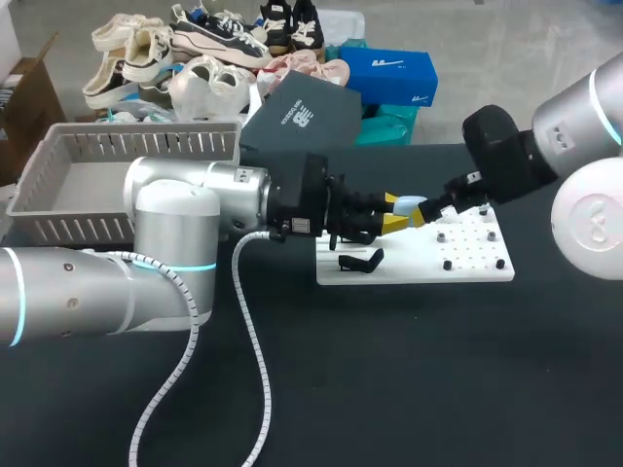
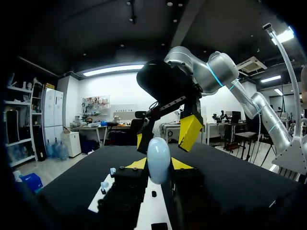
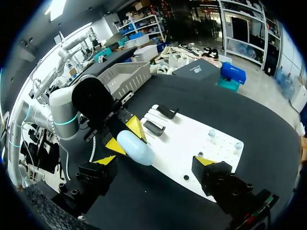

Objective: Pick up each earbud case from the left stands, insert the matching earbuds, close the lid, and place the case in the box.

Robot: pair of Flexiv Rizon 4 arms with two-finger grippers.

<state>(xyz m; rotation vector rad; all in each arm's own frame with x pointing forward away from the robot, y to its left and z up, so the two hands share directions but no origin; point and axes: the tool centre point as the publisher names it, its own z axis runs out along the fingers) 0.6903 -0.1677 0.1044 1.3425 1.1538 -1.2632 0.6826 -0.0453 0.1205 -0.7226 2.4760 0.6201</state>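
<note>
**Left gripper** [image 1: 397, 213]: it enters from the left of the frame and sits at centre, above the upper left corner of the white board [image 1: 419, 269]. Its yellow fingers [image 2: 181, 164] are closed narrow, one on each side of the pale blue earbud case [image 1: 413, 206]. The case is held off the board with its rounded end pointing away from the wrist.

**Right gripper** [image 1: 440, 208]: it enters from the right of the frame and meets the case end-on. Its fingers [image 3: 205, 161] are spread wide. In the right wrist view the case lies between them, nearer one finger. Whether it touches that finger cannot be told.

**Board**: a black stand [image 1: 360, 261] lies at its lower left. Two small pale earbuds [image 3: 211, 132] sit further right.

**Box**: a grey slatted basket [image 1: 58, 146] stands at upper left, well apart from both grippers.
</note>
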